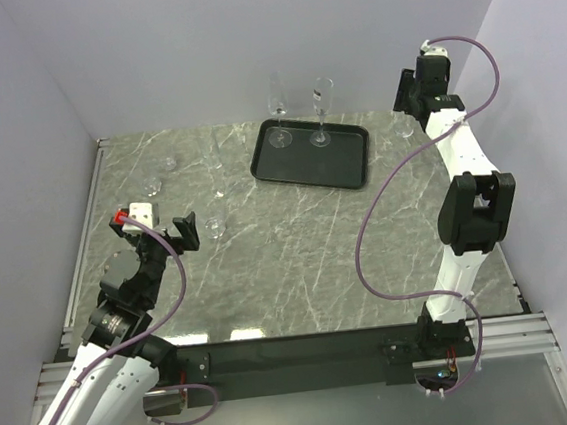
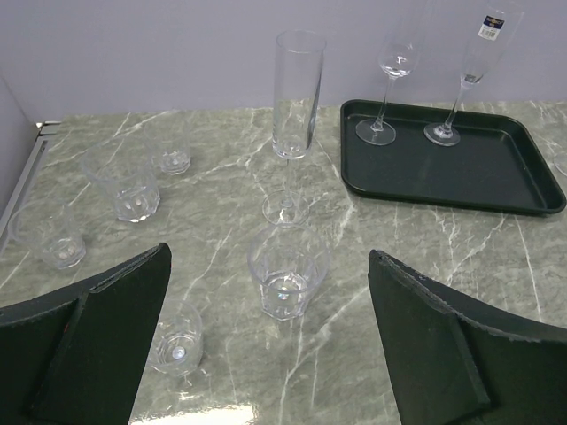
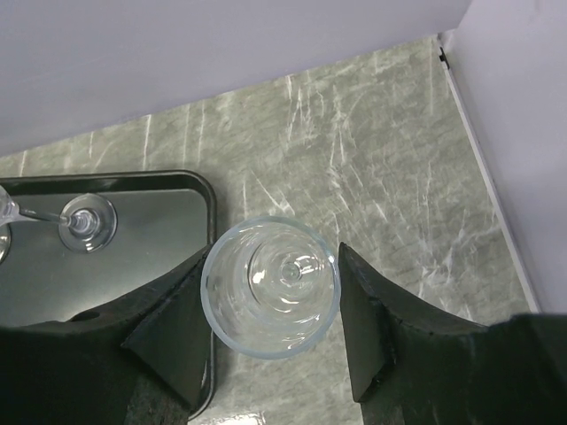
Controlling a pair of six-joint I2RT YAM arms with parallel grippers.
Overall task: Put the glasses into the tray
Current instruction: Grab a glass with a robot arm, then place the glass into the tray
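Note:
The black tray (image 1: 344, 161) lies at the back middle with two stemmed glasses (image 1: 279, 133) (image 1: 322, 133) standing in it. My right gripper (image 3: 272, 266) is shut on the bowl of a clear stemmed glass (image 3: 270, 292), seen from above, just right of the tray's right rim (image 3: 209, 199). In the top view this gripper (image 1: 412, 110) is high at the back right. My left gripper (image 2: 267, 257) is open and empty, high over the table. A short tumbler (image 2: 288, 270) stands just ahead of it, with a tall flute (image 2: 297, 97) behind that.
Several loose glasses stand at the left: a small one (image 2: 175, 345) by my left finger, tumblers (image 2: 133, 186) (image 2: 53, 239) (image 2: 173, 159) further back. Walls close the back and both sides. The table's right edge (image 3: 487, 195) runs beside the held glass.

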